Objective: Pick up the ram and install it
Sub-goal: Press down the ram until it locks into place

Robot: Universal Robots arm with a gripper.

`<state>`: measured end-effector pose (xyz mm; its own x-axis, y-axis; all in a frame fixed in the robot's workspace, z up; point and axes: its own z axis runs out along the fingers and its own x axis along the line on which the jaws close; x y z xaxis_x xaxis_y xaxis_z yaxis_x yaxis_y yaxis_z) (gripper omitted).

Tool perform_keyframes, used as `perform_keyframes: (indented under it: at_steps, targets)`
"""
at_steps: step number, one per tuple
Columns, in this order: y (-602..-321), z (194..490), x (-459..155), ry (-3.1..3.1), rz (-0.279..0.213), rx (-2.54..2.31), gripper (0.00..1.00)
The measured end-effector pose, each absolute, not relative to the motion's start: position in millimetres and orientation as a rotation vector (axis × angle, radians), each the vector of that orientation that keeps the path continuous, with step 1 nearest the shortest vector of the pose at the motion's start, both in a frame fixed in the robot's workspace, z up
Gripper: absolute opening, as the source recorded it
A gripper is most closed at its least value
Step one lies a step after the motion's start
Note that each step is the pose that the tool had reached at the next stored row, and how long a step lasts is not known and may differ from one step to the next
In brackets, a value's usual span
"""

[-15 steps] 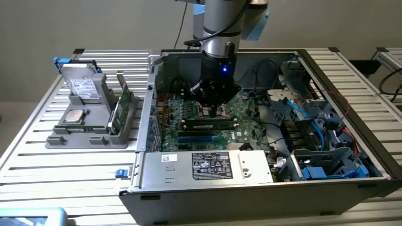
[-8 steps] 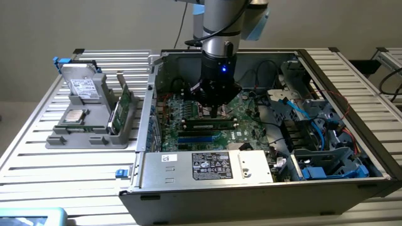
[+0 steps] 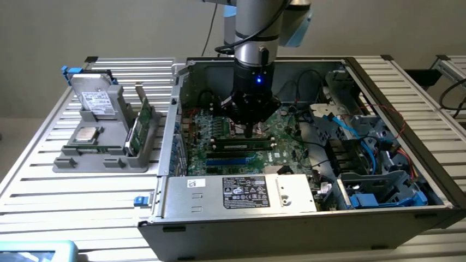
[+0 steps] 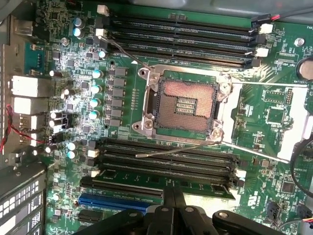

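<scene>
1. The ram (image 3: pixel 244 146) sits in a black slot on the motherboard (image 3: pixel 218 128), lying flat across the centre of the exterior frame, directly under the gripper tip. In the wrist view the same stick (image 4: pixel 161 177) lies in the slot of the lower bank nearest the gripper, with green board and dark chips showing along its length.
2. At the far left of the exterior frame, a grey parts holder (image 3: pixel 102 144) rests on the slatted metal table (image 3: pixel 43 180). It carries a hard drive (image 3: pixel 95 101) standing at the back, a square silver processor chip (image 3: pixel 88 134) lying flat, and green cards (image 3: pixel 142 123) standing on edge at its right side.
3. In the middle, the open computer case (image 3: pixel 291 218) lies on its side. The arm comes down from the top centre of the frame into it.
4. The gripper (image 3: pixel 250 132) has its fingers pressed together, nothing clamped between them, and its tip is at the ram's top edge. In the wrist view the closed black fingers (image 4: pixel 173 196) rise from the bottom centre to meet the seated stick.
5. Beyond the stick in the wrist view is the empty processor socket (image 4: pixel 183 103), mid-frame, with a second bank of empty slots (image 4: pixel 181 39) along the top.
6. Right of centre in the exterior frame, blue and black cables (image 3: pixel 364 147) loop beside grey drive cages (image 3: pixel 386 191).
</scene>
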<state>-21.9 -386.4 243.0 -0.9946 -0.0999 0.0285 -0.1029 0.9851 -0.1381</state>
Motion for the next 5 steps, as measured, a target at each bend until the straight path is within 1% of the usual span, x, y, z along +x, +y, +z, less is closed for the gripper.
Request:
perform_keyframes:
  at_steps: [5]
  targets:
    - [-386.4,242.9,-21.9,-3.108,0.218,0.158,0.11]
